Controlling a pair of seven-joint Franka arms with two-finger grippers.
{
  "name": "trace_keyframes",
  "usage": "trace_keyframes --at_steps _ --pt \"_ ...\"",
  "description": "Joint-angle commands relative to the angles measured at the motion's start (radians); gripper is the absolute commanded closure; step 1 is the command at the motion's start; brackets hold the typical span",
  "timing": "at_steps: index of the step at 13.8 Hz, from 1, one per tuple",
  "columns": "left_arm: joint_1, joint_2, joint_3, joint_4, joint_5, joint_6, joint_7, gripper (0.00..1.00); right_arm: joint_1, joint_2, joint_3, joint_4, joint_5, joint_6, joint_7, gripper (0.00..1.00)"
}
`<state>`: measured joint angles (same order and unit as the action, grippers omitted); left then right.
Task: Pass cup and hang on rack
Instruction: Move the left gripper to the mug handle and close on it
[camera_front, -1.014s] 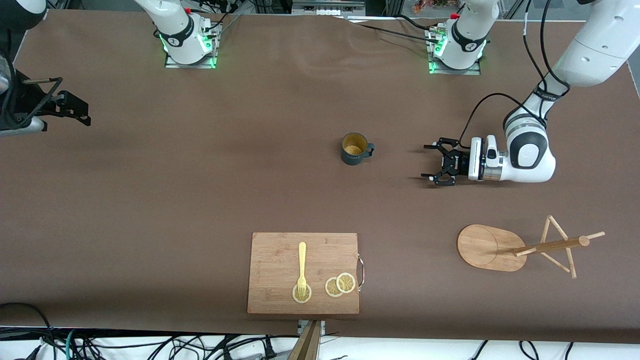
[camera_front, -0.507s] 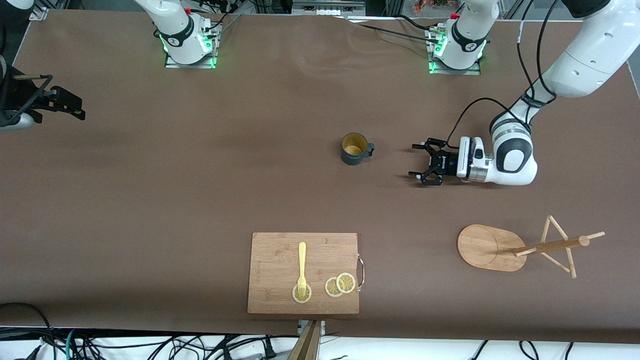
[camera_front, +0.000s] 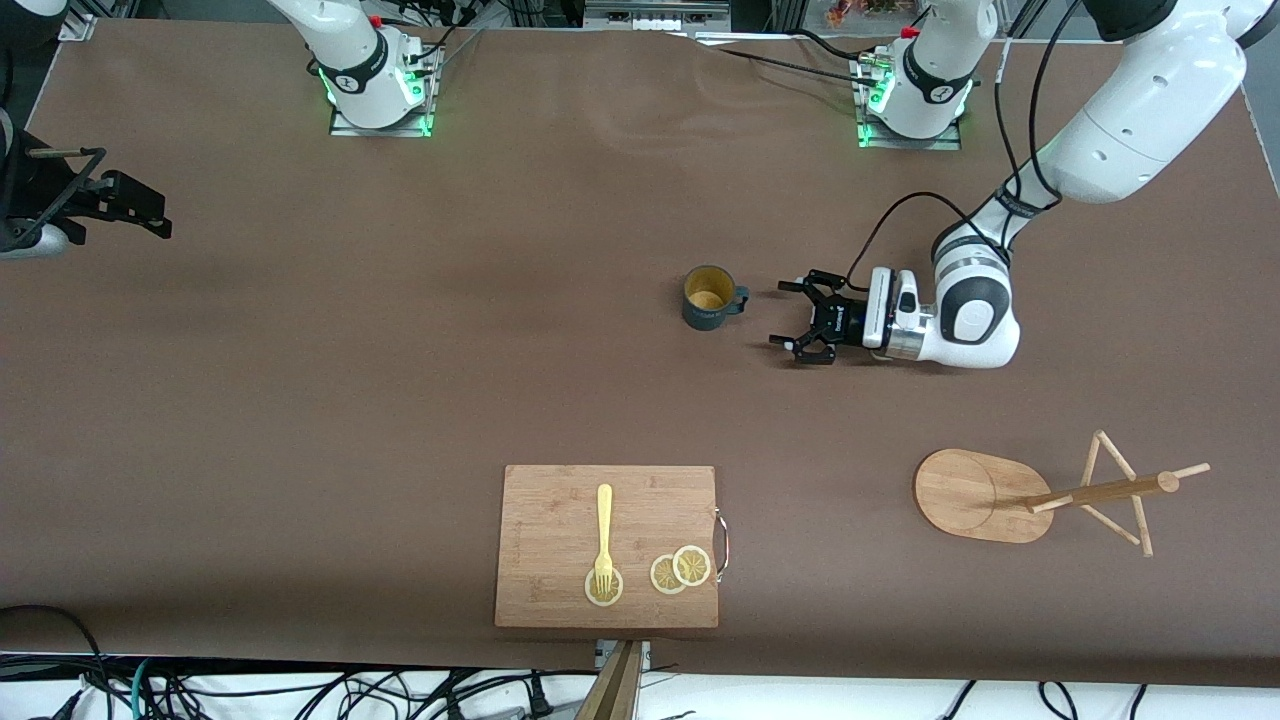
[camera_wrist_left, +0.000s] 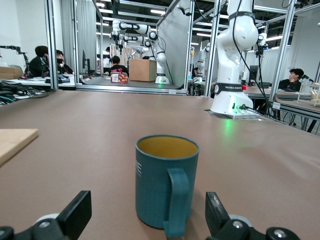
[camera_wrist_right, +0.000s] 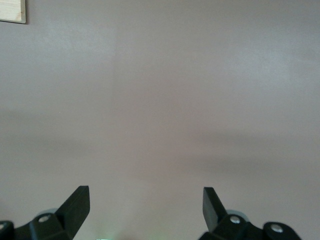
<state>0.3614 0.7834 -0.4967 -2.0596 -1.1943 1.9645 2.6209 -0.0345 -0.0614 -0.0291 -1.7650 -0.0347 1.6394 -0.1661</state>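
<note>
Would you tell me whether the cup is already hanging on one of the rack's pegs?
No, the cup stands upright on the table, well apart from the rack, which stands upright with bare pegs.

I count one cup (camera_front: 707, 297), one rack (camera_front: 1040, 493), one cutting board (camera_front: 560, 520), one fork (camera_front: 603, 535), three lemon slices (camera_front: 681, 569).

White arms (camera_front: 1130, 110), black hands (camera_front: 800, 320), black cables, green-lit bases (camera_front: 380, 95).

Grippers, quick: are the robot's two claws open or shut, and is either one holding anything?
Left gripper: open, holding nothing, low beside the small teal-blue mug.
Right gripper: open, holding nothing, waiting over bare table.
</note>
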Motion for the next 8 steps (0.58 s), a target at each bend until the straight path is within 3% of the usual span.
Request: trace_keyframes --at_steps 1,8 --pt "-0.021 0.031 0.01 0.01 -0.028 0.02 0.051 0.0 0.016 -0.001 -0.011 0.012 0.009 -0.009 0.0 0.0" --pt "-0.088 0.082 0.012 0.004 -0.128 0.062 0.091 0.0 0.016 -0.003 -0.011 0.013 0.018 -0.007 0.016 0.0"
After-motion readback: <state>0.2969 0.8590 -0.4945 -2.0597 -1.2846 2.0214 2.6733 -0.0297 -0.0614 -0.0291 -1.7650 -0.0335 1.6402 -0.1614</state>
